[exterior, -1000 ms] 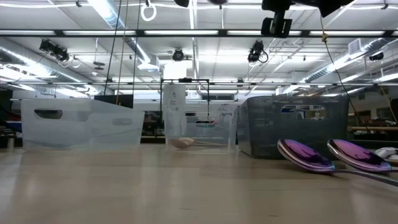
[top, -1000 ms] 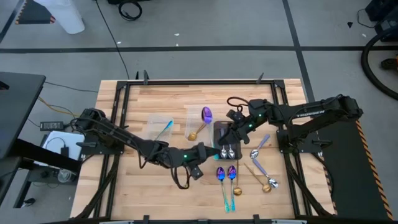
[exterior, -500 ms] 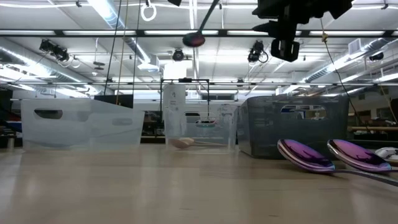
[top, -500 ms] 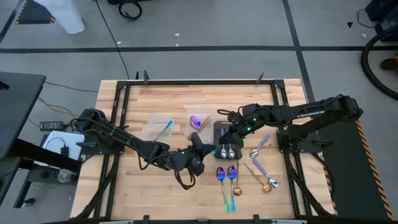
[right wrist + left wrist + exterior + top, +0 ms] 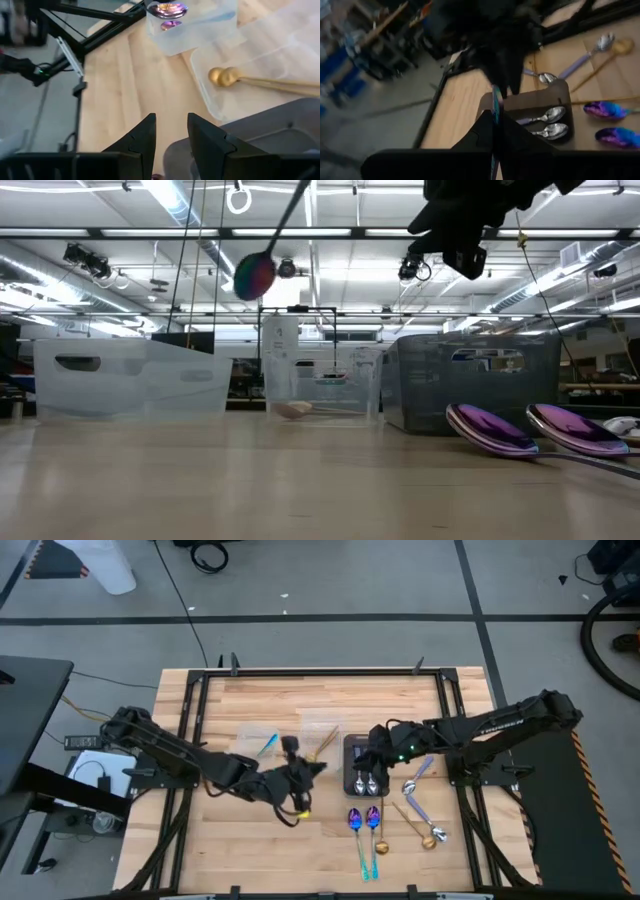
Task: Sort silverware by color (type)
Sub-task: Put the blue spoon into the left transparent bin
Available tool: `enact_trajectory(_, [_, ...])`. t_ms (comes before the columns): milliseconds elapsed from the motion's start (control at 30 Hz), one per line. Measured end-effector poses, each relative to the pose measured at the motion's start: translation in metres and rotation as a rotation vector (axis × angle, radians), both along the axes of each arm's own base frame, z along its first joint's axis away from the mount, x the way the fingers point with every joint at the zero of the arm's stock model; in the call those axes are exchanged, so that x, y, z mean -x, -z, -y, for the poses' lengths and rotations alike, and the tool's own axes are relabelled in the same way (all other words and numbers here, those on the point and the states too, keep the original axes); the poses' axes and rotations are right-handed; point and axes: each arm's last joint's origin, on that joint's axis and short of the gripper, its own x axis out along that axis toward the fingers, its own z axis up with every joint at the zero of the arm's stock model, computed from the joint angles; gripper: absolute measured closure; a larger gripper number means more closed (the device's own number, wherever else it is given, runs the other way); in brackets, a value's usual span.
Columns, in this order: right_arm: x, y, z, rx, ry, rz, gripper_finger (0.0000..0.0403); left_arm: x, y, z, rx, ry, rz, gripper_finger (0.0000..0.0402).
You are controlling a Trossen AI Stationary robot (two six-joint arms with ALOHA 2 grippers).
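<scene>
Your left gripper (image 5: 297, 776) is clenched on the purple spoon (image 5: 254, 276), handle up; the clear tub (image 5: 262, 743) probably lies just beyond.

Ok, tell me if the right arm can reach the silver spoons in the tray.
Probably yes: the right gripper hovers by the tray, jaws open and empty, and the silver spoons lie uncovered.

The place was a large robotics lab or industrial workshop. The low view showed an open ceiling (image 5: 330, 250) hung with long fluorescent strip lights (image 5: 175, 205) and exposed ducts. From above, the wooden table (image 5: 270, 705) stood in a black metal frame (image 5: 320, 671) on a grey concrete floor (image 5: 330, 580) marked with dark tape lines, cables (image 5: 208, 555) trailing across it.
</scene>
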Motion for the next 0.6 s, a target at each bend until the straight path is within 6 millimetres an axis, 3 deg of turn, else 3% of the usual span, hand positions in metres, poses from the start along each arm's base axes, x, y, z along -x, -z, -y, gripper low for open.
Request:
enact_trajectory(233, [0.003,-0.001,-0.016,0.187,0.041,0.027,0.0281,0.02,-0.002,-0.013,0.175,-0.112,-0.034,0.0389])
enact_trajectory(600, [0.01,-0.004,-0.04,0.338,0.089,0.077,0.0281,0.033,0.021,-0.04,0.375,-0.274,-0.255,0.0389])
